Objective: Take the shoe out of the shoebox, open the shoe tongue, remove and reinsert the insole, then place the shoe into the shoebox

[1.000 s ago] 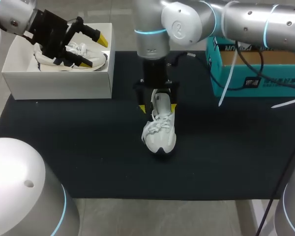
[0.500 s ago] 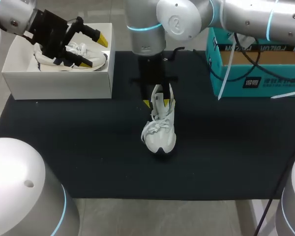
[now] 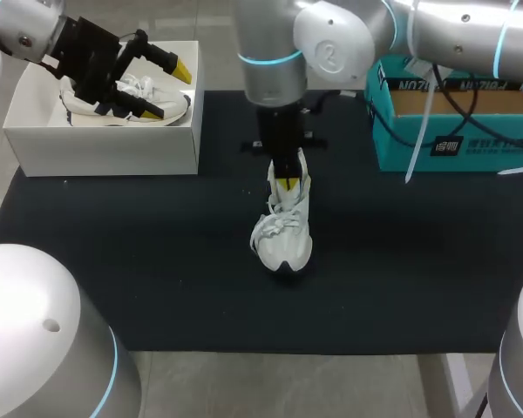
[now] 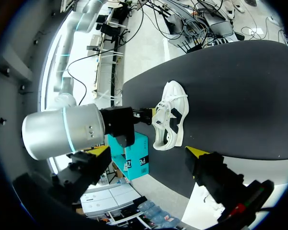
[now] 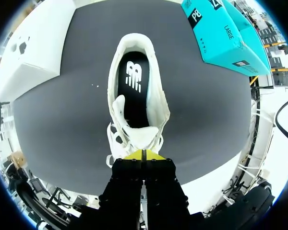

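The shoe (image 3: 283, 233) stands upright mid-worktop (image 3: 139, 261), its long axis running straight out from the right claw (image 3: 286, 183), whose fingers are pressed together at the tongue (image 5: 134, 135) with the heel beyond (whether they pinch it I can't tell), while the left claw (image 3: 167, 90) hangs spread over the white shoebox (image 3: 105, 148), well apart.

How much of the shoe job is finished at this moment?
Done: the shoe stands out on the mat. In hand: the right gripper, fingers together, is at the tongue. Left: the insole lies inside, not yet removed; then the shoe goes into the shoebox.
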